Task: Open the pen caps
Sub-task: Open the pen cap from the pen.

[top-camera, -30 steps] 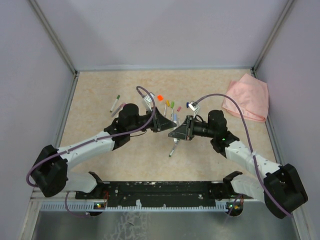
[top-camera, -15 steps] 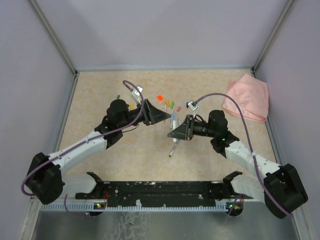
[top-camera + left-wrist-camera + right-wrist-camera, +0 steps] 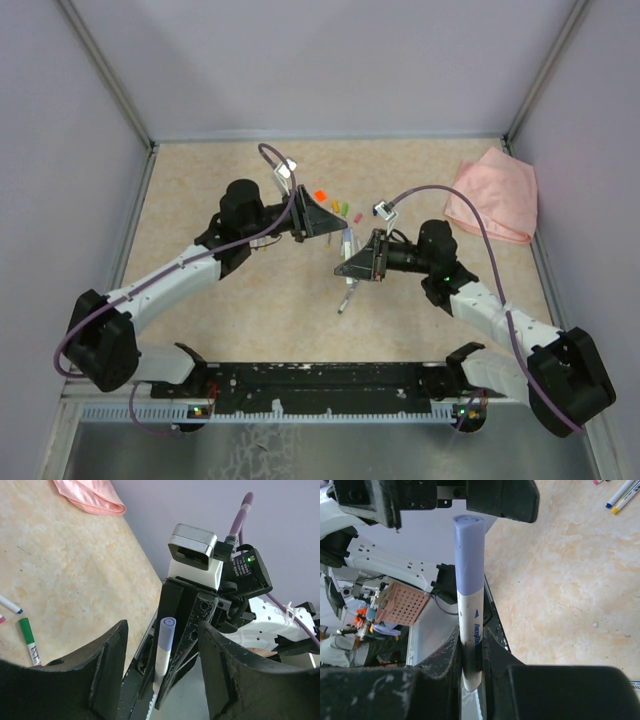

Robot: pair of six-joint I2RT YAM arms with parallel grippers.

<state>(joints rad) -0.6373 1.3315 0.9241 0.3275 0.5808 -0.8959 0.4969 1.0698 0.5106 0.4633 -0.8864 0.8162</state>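
My right gripper [image 3: 470, 647] is shut on the white barrel of a pen [image 3: 469, 615], and its lavender pen cap [image 3: 468, 555] sits on the end, pointing at the left gripper. In the top view the right gripper [image 3: 352, 262] holds that pen [image 3: 347, 242] above mid-table. The left gripper [image 3: 325, 221] hovers just beyond the cap. In the left wrist view, the left gripper [image 3: 161, 630] is open, its fingers either side of the lavender cap [image 3: 167, 629] without touching it. Loose pen caps lie behind them: orange [image 3: 320, 193], green [image 3: 346, 208], pink [image 3: 358, 215].
A pink cloth [image 3: 495, 195] lies at the far right. Another pen [image 3: 346, 295] lies on the table under the right gripper. A green-capped pen [image 3: 29, 641] and a blue-tipped one [image 3: 10, 604] lie near the left gripper. Grey walls enclose the table.
The left gripper has opened from shut, and the left arm swung left, then back to a spot slightly farther from the right gripper. The right arm and its pen stayed put.
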